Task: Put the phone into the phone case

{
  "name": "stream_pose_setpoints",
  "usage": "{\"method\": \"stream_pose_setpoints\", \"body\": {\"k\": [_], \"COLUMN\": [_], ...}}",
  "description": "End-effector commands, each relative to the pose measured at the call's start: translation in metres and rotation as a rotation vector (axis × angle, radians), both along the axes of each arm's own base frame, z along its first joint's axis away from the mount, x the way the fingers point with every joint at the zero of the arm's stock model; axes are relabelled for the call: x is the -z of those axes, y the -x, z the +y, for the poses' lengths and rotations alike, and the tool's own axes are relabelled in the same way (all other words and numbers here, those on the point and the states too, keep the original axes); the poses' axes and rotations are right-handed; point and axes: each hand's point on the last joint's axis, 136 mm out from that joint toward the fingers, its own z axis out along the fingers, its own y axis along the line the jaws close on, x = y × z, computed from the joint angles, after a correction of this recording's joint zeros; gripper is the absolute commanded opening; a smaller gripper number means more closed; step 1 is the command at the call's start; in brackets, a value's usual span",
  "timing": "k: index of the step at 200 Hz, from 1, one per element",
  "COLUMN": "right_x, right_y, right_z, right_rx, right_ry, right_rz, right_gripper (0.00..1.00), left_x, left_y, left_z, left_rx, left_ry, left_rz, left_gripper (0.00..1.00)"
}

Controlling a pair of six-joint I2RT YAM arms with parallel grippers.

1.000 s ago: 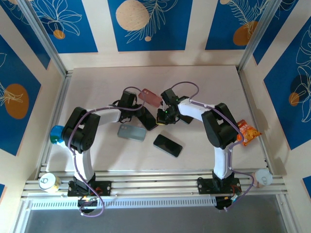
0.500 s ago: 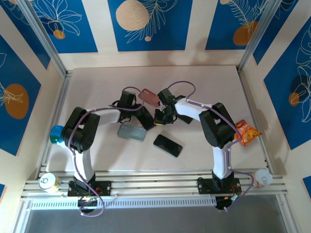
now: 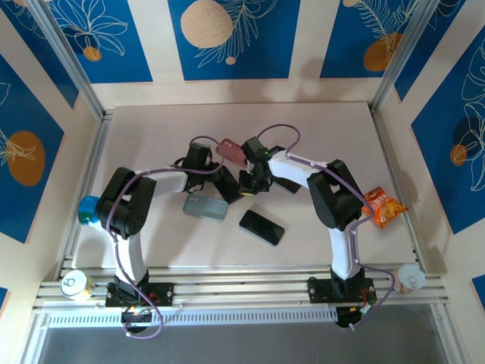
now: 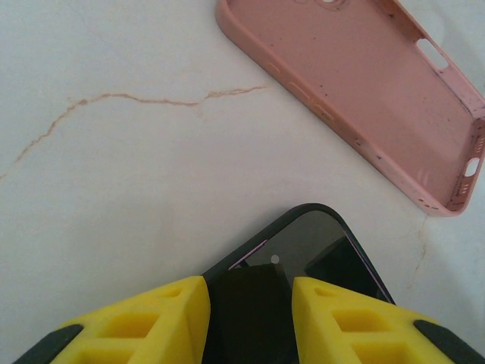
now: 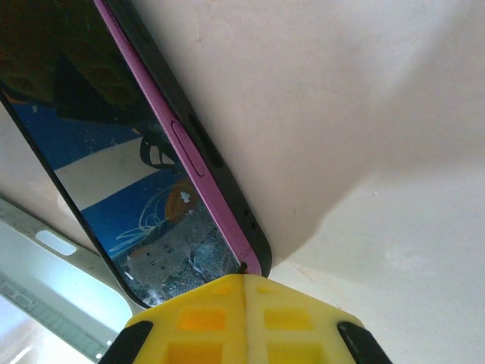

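The phone (image 3: pixel 229 187), dark-screened with a pink side and a black rim round it, lies slanted at mid-table. My left gripper (image 3: pixel 220 176) is over its far end. In the left wrist view the yellow fingers (image 4: pixel 151 318) stand apart above the phone's screen (image 4: pixel 318 243), my left gripper (image 4: pixel 248 292) partly open. My right gripper (image 3: pixel 248 182) is shut, and its joined tips (image 5: pixel 244 277) touch the bottom corner of the phone (image 5: pixel 151 174), which is tilted off the table there. An empty pink phone case (image 3: pixel 233 152) lies open side up just beyond, also in the left wrist view (image 4: pixel 364 83).
A grey-green case (image 3: pixel 204 206) and a second black phone (image 3: pixel 261 227) lie nearer the arm bases. An orange snack bag (image 3: pixel 383 206) sits at the right, a blue cup (image 3: pixel 89 208) at the left. A can (image 3: pixel 76 283) and a white cup (image 3: pixel 411 277) stand on the front rail.
My right gripper has moved only slightly left, at the phone's corner. My left gripper has stayed in place, its fingers drawing slightly closer.
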Motion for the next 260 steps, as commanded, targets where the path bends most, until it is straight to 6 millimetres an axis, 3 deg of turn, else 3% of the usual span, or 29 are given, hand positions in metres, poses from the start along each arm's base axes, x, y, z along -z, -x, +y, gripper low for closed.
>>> {"method": "stream_pose_setpoints", "body": {"k": [1, 260], "right_x": [0.115, 0.168], "right_y": [0.072, 0.112], "right_z": [-0.016, -0.006], "right_rx": [-0.097, -0.198], "right_ry": [0.206, 0.289], "right_rz": [0.229, 0.368], "right_gripper": [0.00, 0.00], "left_x": [0.073, 0.083], "left_y": [0.060, 0.069], "left_z": [0.009, 0.005], "left_rx": [0.052, 0.056], "left_ry": [-0.064, -0.030], "left_rz": [0.275, 0.326], "left_gripper": [0.35, 0.33]}}
